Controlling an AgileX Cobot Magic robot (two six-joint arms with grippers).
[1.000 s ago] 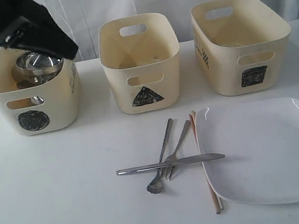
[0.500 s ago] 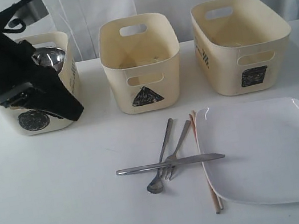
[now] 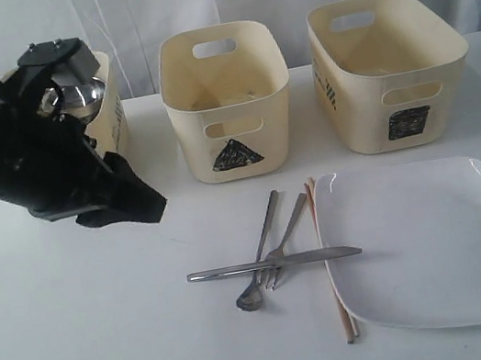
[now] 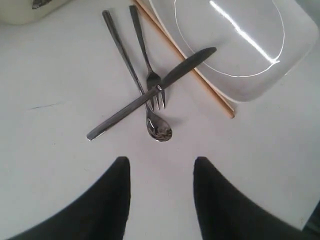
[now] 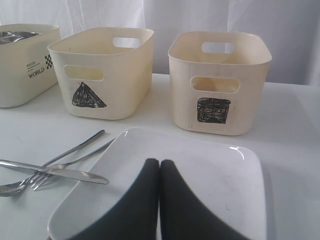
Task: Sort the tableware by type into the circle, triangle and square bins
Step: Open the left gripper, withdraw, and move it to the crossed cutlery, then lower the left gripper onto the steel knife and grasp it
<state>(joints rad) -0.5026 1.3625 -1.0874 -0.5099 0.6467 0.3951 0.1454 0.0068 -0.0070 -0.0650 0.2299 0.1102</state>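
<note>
Our left gripper hangs with its jaws parted and empty, left of the steel knife lying across the steel fork and spoon. Our right gripper is pinched closed over the large white square plate.

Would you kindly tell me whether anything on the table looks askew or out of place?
Only one thing: the knife lies crosswise over the spoon and fork, its tip reaching over the chopsticks along the plate edge. Nothing looks spilled or damaged.
</note>
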